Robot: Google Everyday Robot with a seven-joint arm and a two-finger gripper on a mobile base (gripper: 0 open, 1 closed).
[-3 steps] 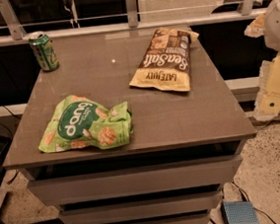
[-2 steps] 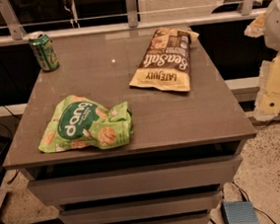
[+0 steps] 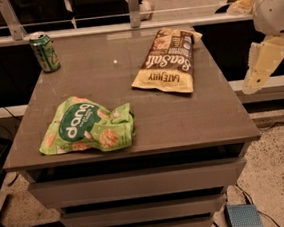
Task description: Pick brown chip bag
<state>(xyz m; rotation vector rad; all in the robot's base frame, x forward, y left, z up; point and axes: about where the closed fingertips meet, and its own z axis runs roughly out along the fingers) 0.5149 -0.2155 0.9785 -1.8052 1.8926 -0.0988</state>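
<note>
The brown chip bag [image 3: 166, 61] lies flat on the far right part of the grey table top [image 3: 183, 121]. It has a dark brown middle with white "Sea Salt" script and a tan-yellow near end. My gripper [image 3: 263, 67] hangs off the table's right edge, in the air to the right of the bag and apart from it. It holds nothing that I can see. The white arm [image 3: 274, 2] rises above it at the top right.
A green "dang" snack bag [image 3: 87, 126] lies at the front left of the table. A green soda can [image 3: 44, 52] stands upright at the far left corner. A railing [image 3: 133, 26] runs behind the table. Drawers [image 3: 138, 183] sit below the top.
My gripper has shifted a little to the left, closer to the table's right edge. The bags and the can have not moved.
</note>
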